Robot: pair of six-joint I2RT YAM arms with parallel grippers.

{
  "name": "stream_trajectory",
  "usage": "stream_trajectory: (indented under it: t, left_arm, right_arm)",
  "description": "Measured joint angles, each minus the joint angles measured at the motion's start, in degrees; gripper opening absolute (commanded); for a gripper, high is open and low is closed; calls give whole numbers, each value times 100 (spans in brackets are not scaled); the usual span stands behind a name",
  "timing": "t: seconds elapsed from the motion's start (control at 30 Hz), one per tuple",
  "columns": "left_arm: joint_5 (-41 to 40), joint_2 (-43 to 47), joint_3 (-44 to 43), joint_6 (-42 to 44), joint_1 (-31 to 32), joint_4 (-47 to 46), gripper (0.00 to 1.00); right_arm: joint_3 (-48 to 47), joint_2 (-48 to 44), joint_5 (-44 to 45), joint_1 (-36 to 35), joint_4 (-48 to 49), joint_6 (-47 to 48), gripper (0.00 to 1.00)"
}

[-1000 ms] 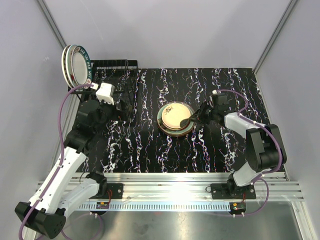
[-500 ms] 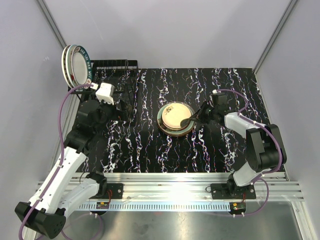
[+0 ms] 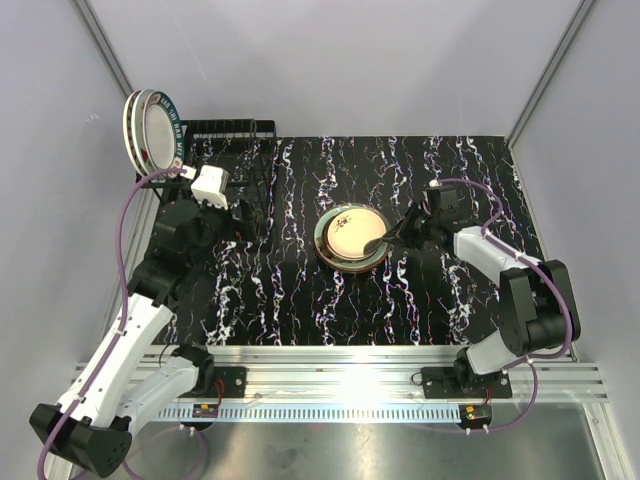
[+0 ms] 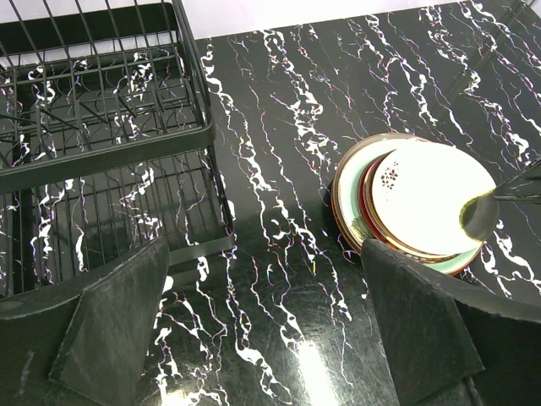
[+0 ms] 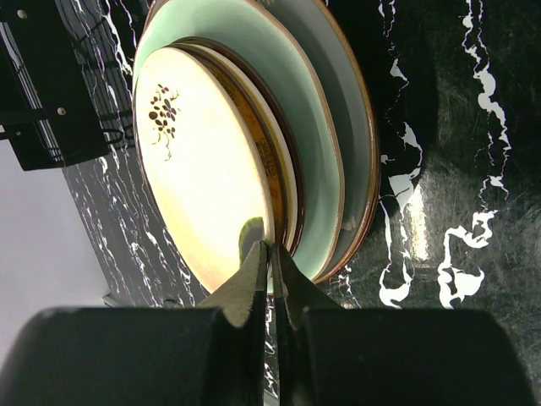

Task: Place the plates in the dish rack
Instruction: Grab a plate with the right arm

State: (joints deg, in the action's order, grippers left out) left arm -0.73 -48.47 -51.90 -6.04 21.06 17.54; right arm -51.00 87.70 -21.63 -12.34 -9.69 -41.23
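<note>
Plates with teal rims stand at the dish rack's left end; left gripper hangs wide open beside it; the stack lies flat centrally, right gripper clamped, apparently, on the cream plate's rim.

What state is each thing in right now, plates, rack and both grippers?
Top plate: on the stack, rim pinched.
Stacked plates: lying flat.
Racked plates: standing on edge.
Dish rack: upright, mostly unfilled.
Left gripper: open, holding nothing.
Right gripper: shut on top plate.

glossy plates, matt wire dish rack
</note>
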Motion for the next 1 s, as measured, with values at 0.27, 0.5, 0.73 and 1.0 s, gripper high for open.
stream_trajectory:
  t: [0.27,0.5,0.73,1.0]
  left_arm:
    - [-17,0,0,0,0,2,99]
    - [-22,0,0,0,0,11,99]
    - [-22,0,0,0,0,31,99]
    - [-20,-9,0,0,0,33,99]
  right_arm:
    - [0,-17,15,-9,-11,-42,13]
    - [2,-17,17,-9,-11,-85,20]
    - [2,33,17,-11,-11,-114,37]
    - [2,254,17,-48,-4,-105,40]
